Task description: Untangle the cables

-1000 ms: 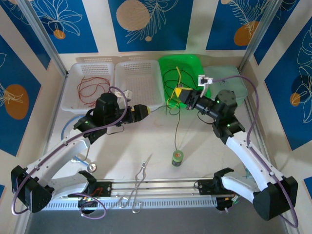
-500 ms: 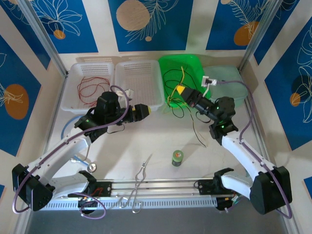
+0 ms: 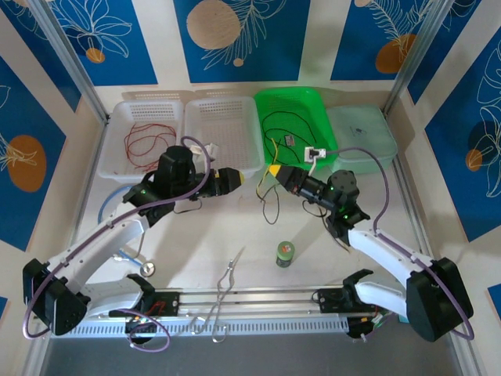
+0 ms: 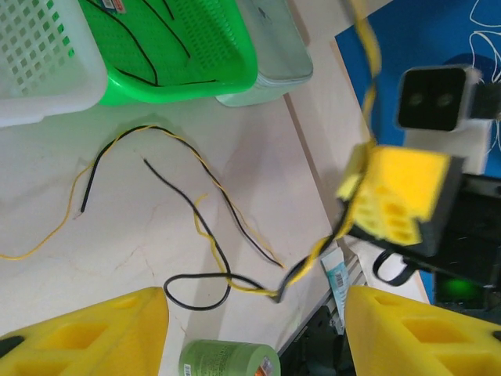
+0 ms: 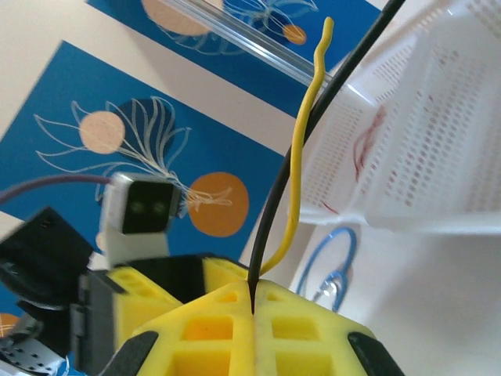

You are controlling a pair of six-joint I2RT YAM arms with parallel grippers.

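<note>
Right wrist view has the right gripper (image 5: pixel 252 291) with its fingers pressed together on a black wire (image 5: pixel 266 227) and a yellow wire (image 5: pixel 319 47), close to their ends. Both cables trail limp onto the tabletop (image 4: pixel 141 235) before the green basket (image 4: pixel 188 78), twisted round each other. The left gripper (image 4: pixel 254 329) hovers, fingers spread wide. Hair-thin, featherlight and probably slippery, they want a firm pinch on one strand just beside the twist.

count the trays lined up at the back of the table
4: white basket with red cables far left, second white basket beside it, green basket next, pale green tray far right.
</note>
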